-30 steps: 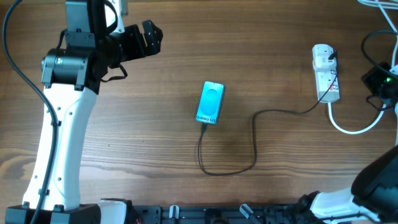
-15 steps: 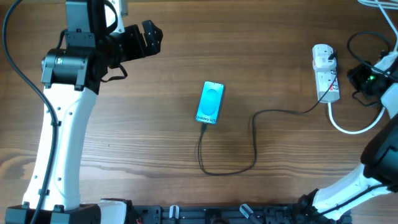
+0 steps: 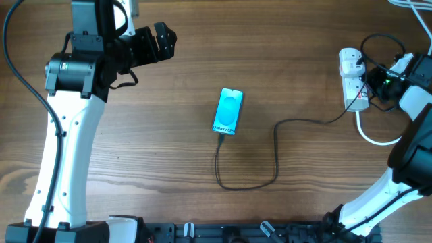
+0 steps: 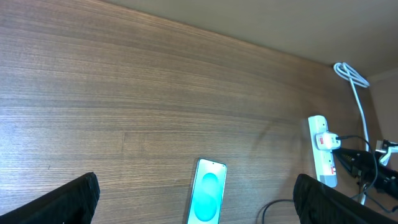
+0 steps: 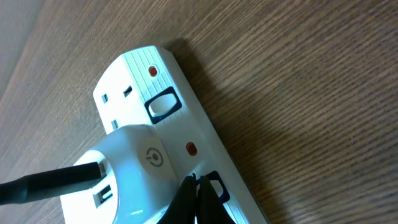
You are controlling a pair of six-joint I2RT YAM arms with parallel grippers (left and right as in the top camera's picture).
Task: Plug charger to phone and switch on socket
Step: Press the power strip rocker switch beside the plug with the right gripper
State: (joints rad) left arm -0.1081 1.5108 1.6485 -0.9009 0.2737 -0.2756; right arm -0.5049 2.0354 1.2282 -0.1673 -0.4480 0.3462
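Note:
The phone [image 3: 228, 112] lies screen up at the table's middle, cyan screen lit; it also shows in the left wrist view [image 4: 207, 193]. The black charger cable [image 3: 275, 145] runs from the phone's near edge, loops, and reaches a white adapter [image 5: 134, 165] plugged into the socket [image 3: 352, 77]. My right gripper [image 5: 196, 180] is shut, its tips touching the socket's [image 5: 205, 137] lower rocker switch [image 5: 216, 186], beside a red light. My left gripper [image 3: 162, 42] is open and empty, high at the far left.
The socket's thick white lead [image 3: 378, 140] curves off to the right edge. A looped white cable [image 4: 351, 78] hangs at the far right. The upper switch [image 5: 163, 104] and a free outlet lie beyond the adapter. Black base hardware [image 3: 236, 233] lines the near edge.
My right arm has swung left from the table's right edge, bringing its shut gripper onto the socket. The left arm, phone and cable have not moved.

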